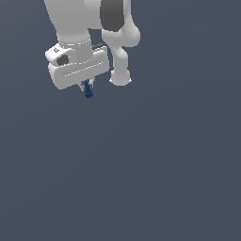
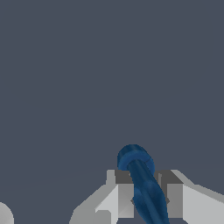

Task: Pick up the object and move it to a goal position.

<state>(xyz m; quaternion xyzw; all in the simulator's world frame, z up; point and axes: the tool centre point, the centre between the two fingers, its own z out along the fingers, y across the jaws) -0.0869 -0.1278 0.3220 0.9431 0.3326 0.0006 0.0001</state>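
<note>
The object (image 1: 88, 93) is a tiny dark blue elongated lump hanging just below my white gripper (image 1: 87, 86) in the upper left of the exterior view. In the wrist view the object (image 2: 142, 183) is a blue rod with a rounded ring-like end, clamped between the two grey fingers (image 2: 124, 194) of my gripper (image 2: 148, 199). The gripper is shut on it. The rod's far end sticks out past the fingertips; its near end runs out of the wrist view. No goal marker shows in either view.
The white arm links (image 1: 117, 42) rise behind the gripper toward the exterior view's top edge. A plain dark grey-blue surface (image 1: 141, 179) fills everything else. A pale rounded shape (image 2: 3, 215) sits at the wrist view's corner.
</note>
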